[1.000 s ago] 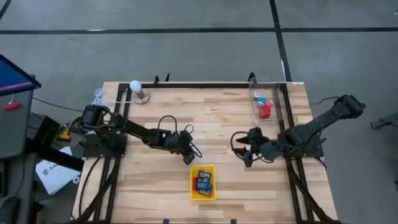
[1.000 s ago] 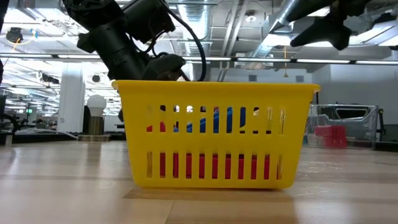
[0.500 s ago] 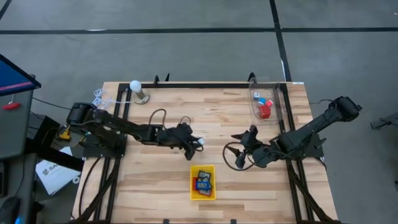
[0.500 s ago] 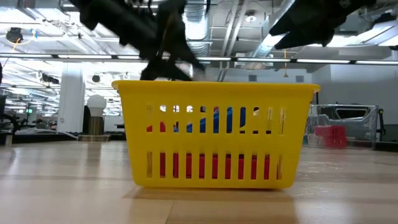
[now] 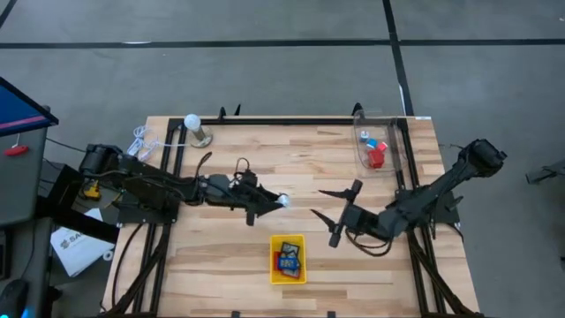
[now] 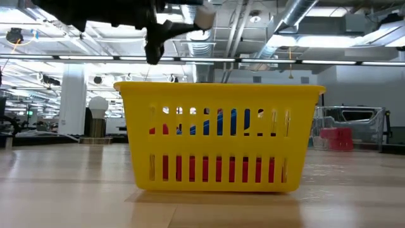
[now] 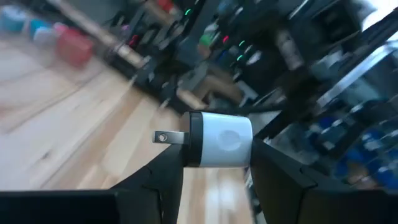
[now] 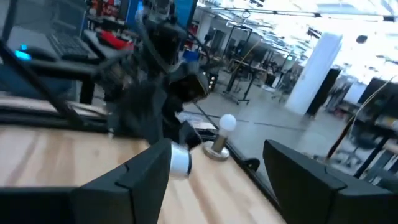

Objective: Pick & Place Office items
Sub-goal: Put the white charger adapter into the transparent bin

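My left gripper [image 5: 275, 201] hovers over the table just beyond the far side of the yellow tray [image 5: 288, 259], shut on a small white plug block [image 7: 217, 140] with a dark band and a metal prong. The block also shows above the tray [image 6: 218, 136] in the low view, as a white plug block [image 6: 204, 18]. My right gripper [image 5: 334, 215] is open and holds nothing, right of the left one and facing it. Red, blue and dark office items [image 5: 288, 261] lie inside the tray. My left gripper pinches the white plug block by its two opposite sides [image 7: 239, 155] between the two fingers. The fingers lie about level and point toward the table's right. The block is lifted clear of the table, its prong end [image 7: 168, 137] sticking out sideways from the fingers.
A clear container [image 5: 378, 146] with red and blue pieces stands at the table's far right corner. The white ball on a metal stand [image 5: 196, 128] is at the far left edge. Bare wood lies between the arms and on both sides of the tray.
My left gripper has tipped up from pointing down to nearly level and moved slightly toward the table's right, bringing the white block into view. My right gripper has moved toward the table's left, closer to the left gripper.
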Controlling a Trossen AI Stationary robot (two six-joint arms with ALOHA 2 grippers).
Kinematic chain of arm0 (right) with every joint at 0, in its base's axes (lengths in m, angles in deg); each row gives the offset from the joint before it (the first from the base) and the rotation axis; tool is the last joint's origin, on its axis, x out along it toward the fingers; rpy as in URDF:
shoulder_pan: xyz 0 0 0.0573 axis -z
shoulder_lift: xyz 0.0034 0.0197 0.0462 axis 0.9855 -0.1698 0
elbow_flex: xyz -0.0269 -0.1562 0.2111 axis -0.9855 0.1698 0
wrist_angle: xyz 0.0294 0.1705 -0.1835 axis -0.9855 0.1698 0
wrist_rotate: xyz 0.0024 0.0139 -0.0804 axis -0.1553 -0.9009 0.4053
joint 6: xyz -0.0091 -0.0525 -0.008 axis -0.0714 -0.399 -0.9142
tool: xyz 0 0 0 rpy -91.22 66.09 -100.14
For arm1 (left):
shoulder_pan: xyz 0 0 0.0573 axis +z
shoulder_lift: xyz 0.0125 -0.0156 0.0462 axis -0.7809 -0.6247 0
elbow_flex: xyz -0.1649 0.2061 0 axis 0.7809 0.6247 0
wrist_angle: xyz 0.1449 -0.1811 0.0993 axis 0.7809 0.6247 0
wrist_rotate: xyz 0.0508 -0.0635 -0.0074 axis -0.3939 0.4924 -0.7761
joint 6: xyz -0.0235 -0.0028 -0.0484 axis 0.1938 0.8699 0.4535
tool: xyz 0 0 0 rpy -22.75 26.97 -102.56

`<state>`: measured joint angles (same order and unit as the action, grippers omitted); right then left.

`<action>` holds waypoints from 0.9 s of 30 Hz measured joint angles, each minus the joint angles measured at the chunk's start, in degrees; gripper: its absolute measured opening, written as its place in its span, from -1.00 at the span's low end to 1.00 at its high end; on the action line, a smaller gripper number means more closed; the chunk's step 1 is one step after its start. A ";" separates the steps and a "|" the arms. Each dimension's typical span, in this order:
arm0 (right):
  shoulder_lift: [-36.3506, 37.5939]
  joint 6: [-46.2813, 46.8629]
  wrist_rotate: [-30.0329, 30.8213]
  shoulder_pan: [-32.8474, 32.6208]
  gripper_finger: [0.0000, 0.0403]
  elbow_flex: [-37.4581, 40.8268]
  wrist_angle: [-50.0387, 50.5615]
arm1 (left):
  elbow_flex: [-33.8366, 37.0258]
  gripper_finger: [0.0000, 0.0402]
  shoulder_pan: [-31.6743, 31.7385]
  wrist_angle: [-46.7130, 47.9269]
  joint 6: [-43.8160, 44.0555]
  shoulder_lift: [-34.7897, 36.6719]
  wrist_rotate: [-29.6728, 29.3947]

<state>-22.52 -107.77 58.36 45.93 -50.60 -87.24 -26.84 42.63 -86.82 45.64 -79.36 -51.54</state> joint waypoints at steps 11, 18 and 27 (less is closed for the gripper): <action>-1.68 2.48 -11.90 2.75 0.24 0.07 -0.62 | 1.35 -0.22 -0.35 -9.50 0.25 0.15 0.77; -2.11 3.61 -15.37 5.40 0.24 0.04 -2.05 | 1.35 -0.19 -0.71 -10.35 0.02 0.15 0.76; -9.13 1.07 -17.75 7.16 0.24 -1.37 -7.98 | 1.35 -0.19 -1.51 -11.68 -0.58 0.15 0.75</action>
<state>-31.65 -106.70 40.62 53.09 -51.97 -95.22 -25.49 41.12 -98.51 45.07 -79.21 -50.79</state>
